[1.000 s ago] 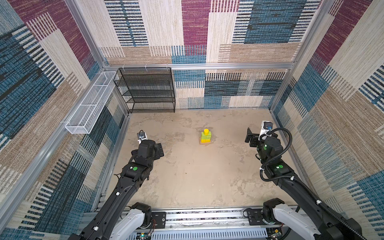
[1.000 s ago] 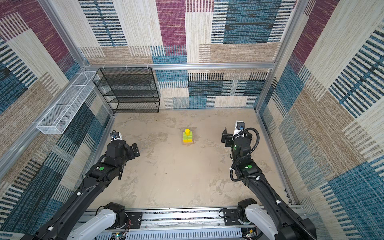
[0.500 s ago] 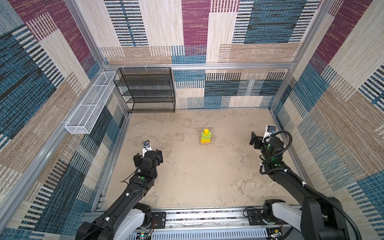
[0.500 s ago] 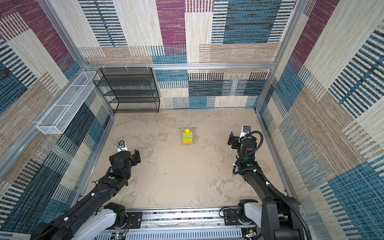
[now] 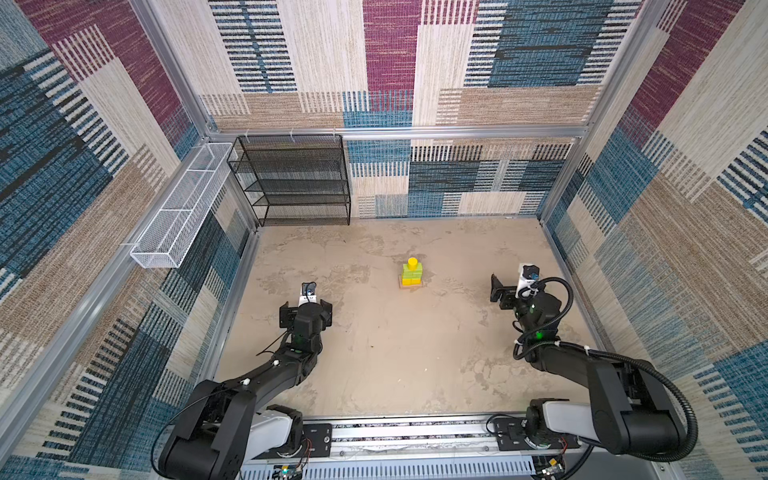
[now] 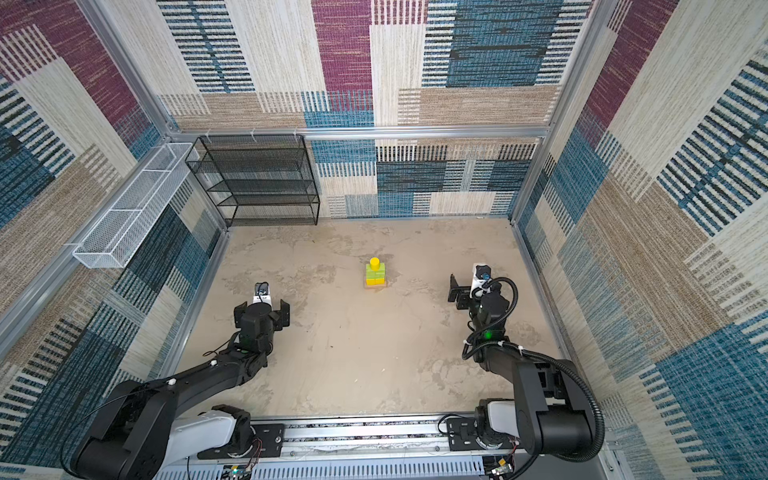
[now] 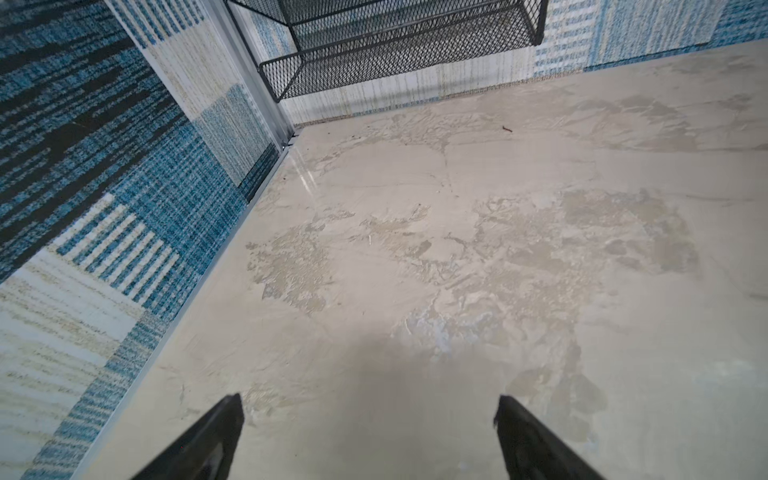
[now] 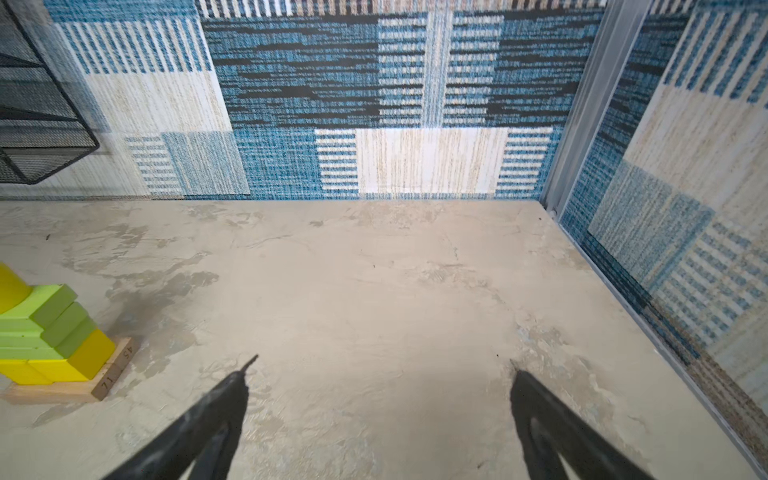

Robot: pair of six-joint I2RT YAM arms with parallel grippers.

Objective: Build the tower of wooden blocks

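The wood block tower (image 5: 412,274) (image 6: 375,273) stands mid-table in both top views: a tan base, yellow cubes, lime-green pieces and a yellow cylinder on top. It also shows at the edge of the right wrist view as the tower (image 8: 45,345). My left gripper (image 5: 306,315) (image 6: 262,313) (image 7: 369,401) is open and empty, well to the left of the tower and nearer the front. My right gripper (image 5: 513,291) (image 6: 469,291) (image 8: 382,365) is open and empty, to the right of the tower, over bare table.
A black mesh shelf (image 5: 297,183) stands at the back left against the wall. A white wire basket (image 5: 178,208) hangs on the left wall. Patterned walls close in three sides. The arms' mounting rail (image 5: 415,432) runs along the front edge.
Both arms have folded down and back toward the front rail. The left gripper has swung to face the back wall. The tower has not moved, and both grippers stay open.
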